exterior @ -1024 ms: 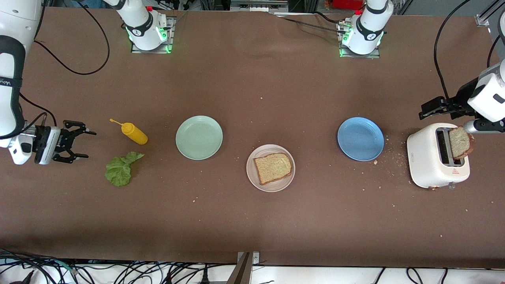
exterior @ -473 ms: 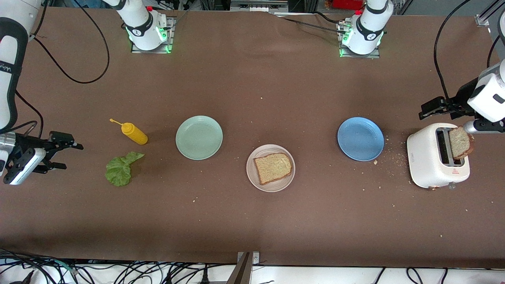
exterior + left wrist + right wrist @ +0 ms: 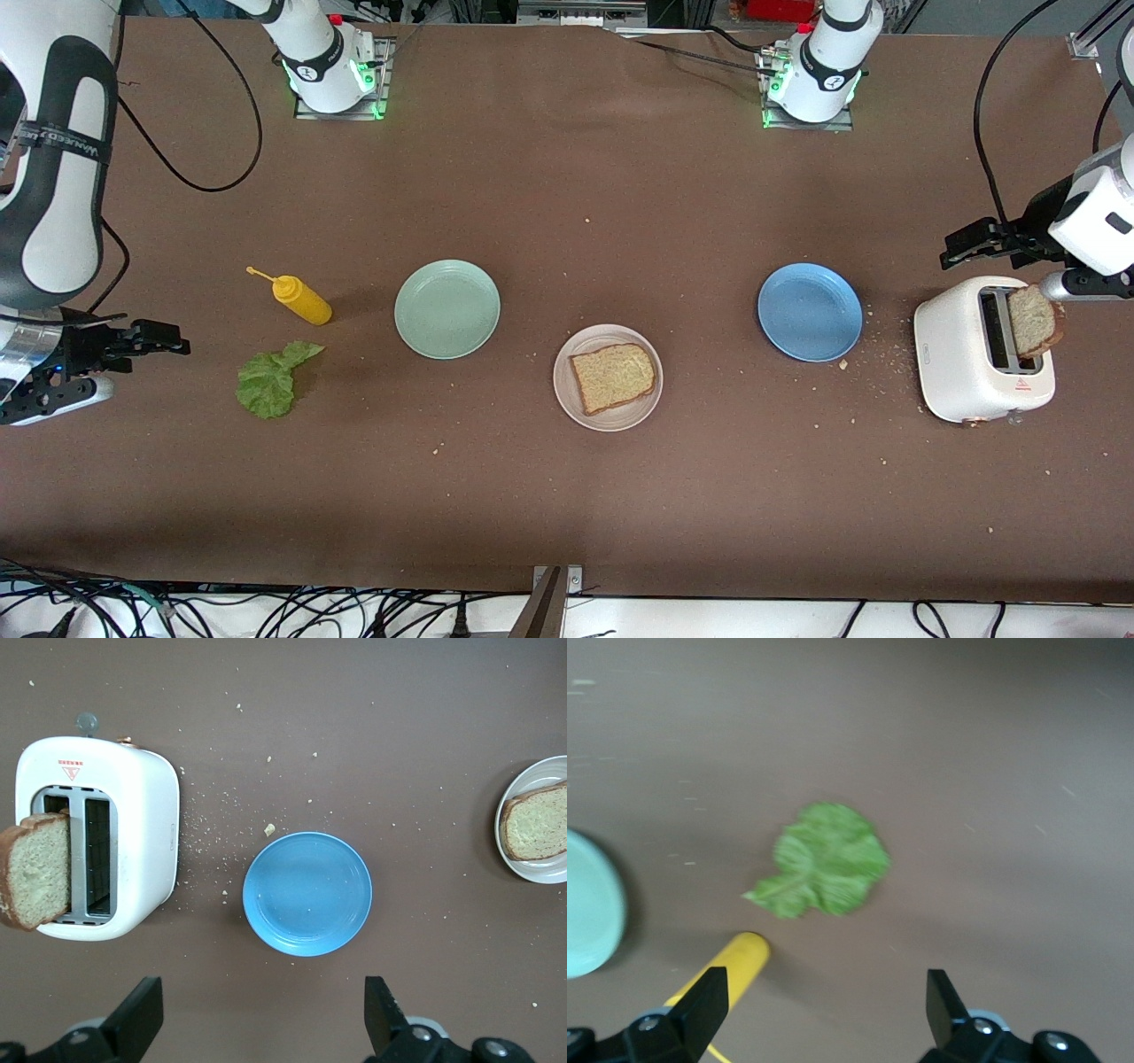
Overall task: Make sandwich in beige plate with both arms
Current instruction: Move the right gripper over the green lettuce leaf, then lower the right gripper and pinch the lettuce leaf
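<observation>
**Risks: limp leaf, tilted toast**

Near to far, by the front view.

- Beige plate [image 3: 608, 377]: holds 1 slice [image 3: 613, 377], lying flat. Well apart from both sets of fingers. No leaf on it yet; sandwich looks about one third built.
- Lettuce [image 3: 269, 381]: flat on the table, toward the right arm's end, just nearer the camera than the bottle [image 3: 299, 299]. In the right wrist view the leaf [image 3: 822, 859] sits ahead of the fingers, apart from them, the bottle [image 3: 731, 969] close by 1 fingertip.
- Right gripper [image 3: 133, 341]: fingers apart, nothing between them, high above the table beside the leaf. Likely risk: a thin, limp leaf gives little to pinch, so the pads may scrape the table or close on air; a wide approach could knock the bottle.
- Toaster [image 3: 982, 360]: slice 2 [image 3: 1033, 319] leans out of a slot, tilted.
- Left gripper [image 3: 973, 241]: waiting above the table by the toaster, fingers apart, empty. Risk: a grab at the leaning slice could tip it out or crumble it.
- Mint plate [image 3: 446, 308] and blue plate [image 3: 809, 311]: bare; wrong-plate placement possible.
</observation>
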Robot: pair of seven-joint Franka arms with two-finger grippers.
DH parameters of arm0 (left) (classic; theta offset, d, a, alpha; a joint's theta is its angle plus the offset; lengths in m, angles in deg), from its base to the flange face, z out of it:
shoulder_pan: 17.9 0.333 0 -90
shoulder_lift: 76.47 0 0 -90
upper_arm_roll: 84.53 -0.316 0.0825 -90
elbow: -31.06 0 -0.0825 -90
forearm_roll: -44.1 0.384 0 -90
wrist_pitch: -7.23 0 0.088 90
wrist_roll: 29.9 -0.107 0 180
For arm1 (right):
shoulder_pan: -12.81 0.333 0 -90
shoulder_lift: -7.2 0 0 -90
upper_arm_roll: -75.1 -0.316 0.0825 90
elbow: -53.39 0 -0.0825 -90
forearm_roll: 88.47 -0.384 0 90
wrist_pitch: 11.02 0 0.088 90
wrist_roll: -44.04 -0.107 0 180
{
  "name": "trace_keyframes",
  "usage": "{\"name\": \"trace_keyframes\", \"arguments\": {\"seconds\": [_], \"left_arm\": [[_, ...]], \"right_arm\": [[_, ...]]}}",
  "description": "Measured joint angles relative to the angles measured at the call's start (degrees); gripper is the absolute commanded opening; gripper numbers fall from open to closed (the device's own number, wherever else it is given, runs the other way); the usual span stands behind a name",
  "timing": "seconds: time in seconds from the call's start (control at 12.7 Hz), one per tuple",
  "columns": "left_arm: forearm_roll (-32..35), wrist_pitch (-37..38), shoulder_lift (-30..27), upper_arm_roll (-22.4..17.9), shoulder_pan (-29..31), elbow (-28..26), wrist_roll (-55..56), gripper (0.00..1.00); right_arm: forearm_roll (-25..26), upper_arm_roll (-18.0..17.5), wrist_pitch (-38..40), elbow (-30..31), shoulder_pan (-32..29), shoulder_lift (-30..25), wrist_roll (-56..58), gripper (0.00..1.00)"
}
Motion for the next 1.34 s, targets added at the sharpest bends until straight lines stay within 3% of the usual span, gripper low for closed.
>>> {"name": "trace_keyframes", "arguments": {"seconds": [0.16,0.47,1.02,1.34], "left_arm": [[0.0,0.0,0.0,0.0,0.0,0.0,0.0,1.0],[0.0,-0.01,0.01,0.0,-0.03,0.0,0.0,1.0],[0.0,-0.02,0.07,0.0,-0.1,0.0,0.0,1.0],[0.0,-0.02,0.09,0.0,-0.11,0.0,0.0,1.0]], "right_arm": [[3.44,0.0,-0.16,-0.08,1.26,0.0,-7.18,0.99],[3.55,-0.02,-1.76,0.16,2.04,0.26,-10.93,0.99],[-3.02,-1.12,-15.88,9.44,4.33,3.11,-12.04,0.99],[-4.77,-5.15,-29.67,16.57,4.37,4.9,-12.15,0.99]]}}
